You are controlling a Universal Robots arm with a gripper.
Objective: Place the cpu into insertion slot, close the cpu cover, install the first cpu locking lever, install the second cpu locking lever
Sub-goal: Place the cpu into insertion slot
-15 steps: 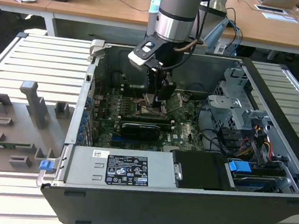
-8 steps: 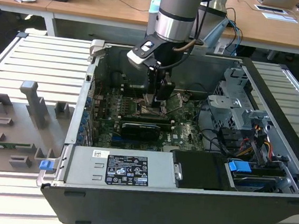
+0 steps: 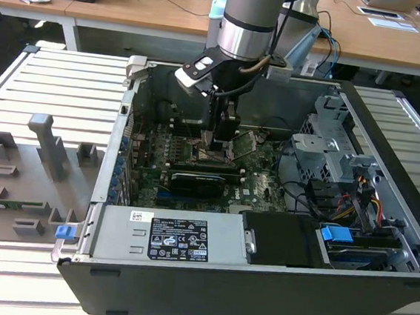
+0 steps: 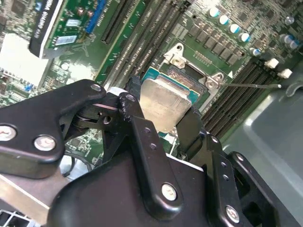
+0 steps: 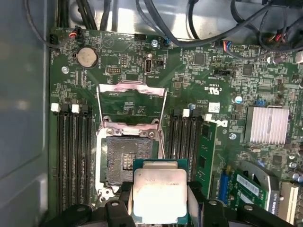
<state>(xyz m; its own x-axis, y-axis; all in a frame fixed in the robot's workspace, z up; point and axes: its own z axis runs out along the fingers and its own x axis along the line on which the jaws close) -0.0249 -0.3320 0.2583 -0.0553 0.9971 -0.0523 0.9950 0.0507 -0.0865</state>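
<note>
My gripper (image 3: 218,137) hangs low inside the open computer case, shut on the cpu (image 5: 158,195), a flat silver-grey square held by its two opposite edges between the black fingers (image 4: 131,105). The cpu (image 4: 165,100) hovers just above and partly over the insertion slot (image 5: 124,161), a black square socket with a silver rim on the green board. The cpu cover (image 5: 131,100) stands swung open on the slot's far side, its cut-out showing the board behind. A thin locking lever (image 4: 251,86) juts out free beside the slot (image 4: 188,77).
Long black memory slots (image 5: 73,151) flank the socket on both sides. A finned silver heatsink (image 5: 267,124) and cables (image 5: 203,28) lie nearby. The case walls (image 3: 121,156), power supply (image 3: 172,239) and drive cage (image 3: 329,154) hem in the motherboard. A grey fixture tray (image 3: 22,177) lies outside.
</note>
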